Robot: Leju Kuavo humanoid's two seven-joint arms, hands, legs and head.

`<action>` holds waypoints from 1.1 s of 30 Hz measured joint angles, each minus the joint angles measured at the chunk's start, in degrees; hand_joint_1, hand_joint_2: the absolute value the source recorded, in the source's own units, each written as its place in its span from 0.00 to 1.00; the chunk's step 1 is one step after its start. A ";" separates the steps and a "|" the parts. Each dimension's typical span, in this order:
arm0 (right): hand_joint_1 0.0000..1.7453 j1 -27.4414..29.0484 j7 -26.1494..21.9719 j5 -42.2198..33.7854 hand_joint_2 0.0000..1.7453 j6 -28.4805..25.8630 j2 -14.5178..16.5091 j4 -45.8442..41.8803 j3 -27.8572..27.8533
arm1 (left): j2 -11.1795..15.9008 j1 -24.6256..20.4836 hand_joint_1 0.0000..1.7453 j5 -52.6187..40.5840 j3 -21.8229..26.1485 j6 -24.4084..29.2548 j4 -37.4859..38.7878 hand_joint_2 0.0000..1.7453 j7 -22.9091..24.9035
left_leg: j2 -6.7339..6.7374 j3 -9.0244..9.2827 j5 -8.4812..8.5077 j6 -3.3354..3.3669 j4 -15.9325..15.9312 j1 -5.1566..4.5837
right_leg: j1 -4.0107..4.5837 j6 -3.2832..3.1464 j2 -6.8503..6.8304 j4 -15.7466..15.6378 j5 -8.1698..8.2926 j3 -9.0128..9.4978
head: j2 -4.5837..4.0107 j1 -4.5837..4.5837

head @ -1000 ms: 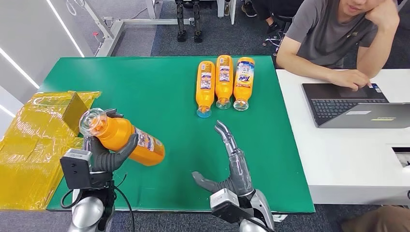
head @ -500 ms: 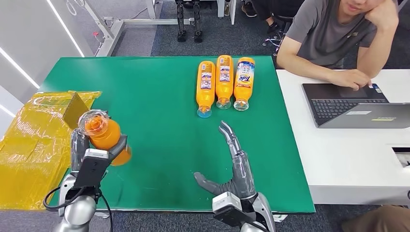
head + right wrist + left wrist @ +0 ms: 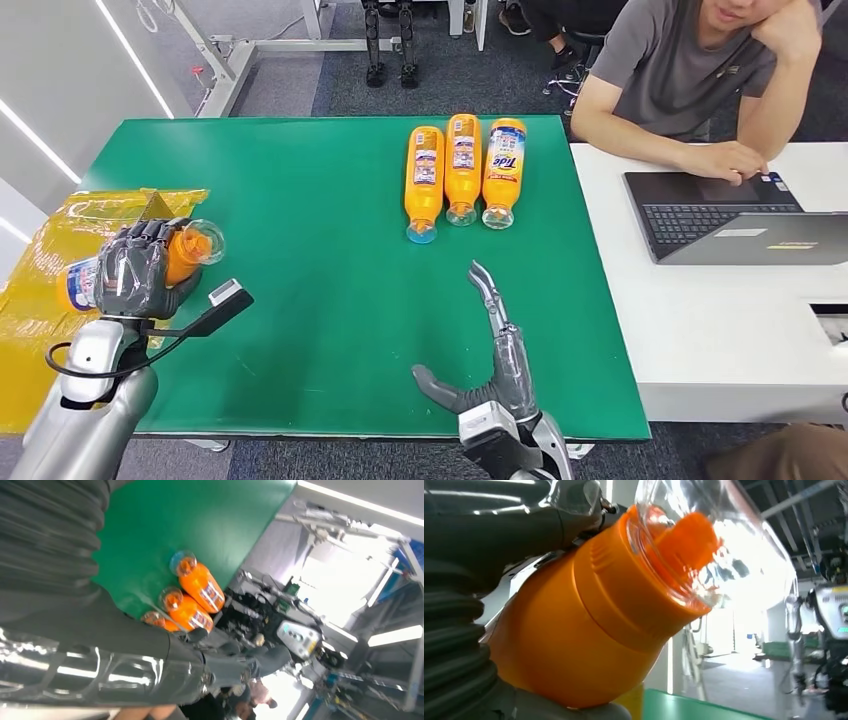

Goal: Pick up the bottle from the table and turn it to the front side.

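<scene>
The left robot hand [image 3: 135, 268] is wrapping its dark fingers around the smooth orange plastic bottle [image 3: 180, 252], holding it off the green counter [image 3: 300, 200] right at the counter's left edge, its clear domed cap [image 3: 704, 545] pointing back toward the counter's middle. The right robot hand [image 3: 478, 350] is hovering with fingers spread and empty near the counter's front edge, with a wide bare stretch of green matte surface lying between the two. Three more orange bottles [image 3: 462, 170] are lying side by side along the counter's far edge.
</scene>
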 joint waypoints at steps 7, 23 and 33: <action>0.00 2.08 -0.31 -0.42 1.00 0.93 -0.01 -1.85 -0.54 | 3.33 -8.87 1.00 -9.83 -4.30 -0.42 13.34 1.00 1.51 | 0.00 -0.03 0.01 0.00 0.01 -0.02 | 0.00 0.01 -0.01 -0.01 0.03 0.01 | 0.00 0.01; 0.00 3.06 0.01 -0.77 1.00 2.11 -0.01 -3.31 -1.72 | 8.29 -15.33 1.00 -11.94 -11.16 -1.89 25.90 1.00 -2.77 | 0.04 -0.04 0.01 0.00 0.01 0.00 | -0.01 0.00 0.05 -0.01 0.03 -0.02 | 0.00 0.01; 0.00 3.97 -0.02 -1.05 1.00 0.77 -0.01 -3.31 -2.43 | 8.56 -22.41 1.00 -16.40 -19.84 -0.43 36.00 1.00 -6.32 | -0.01 -0.02 0.01 -0.01 0.03 -0.02 | -0.01 0.00 0.00 -0.01 0.04 0.00 | 0.00 0.02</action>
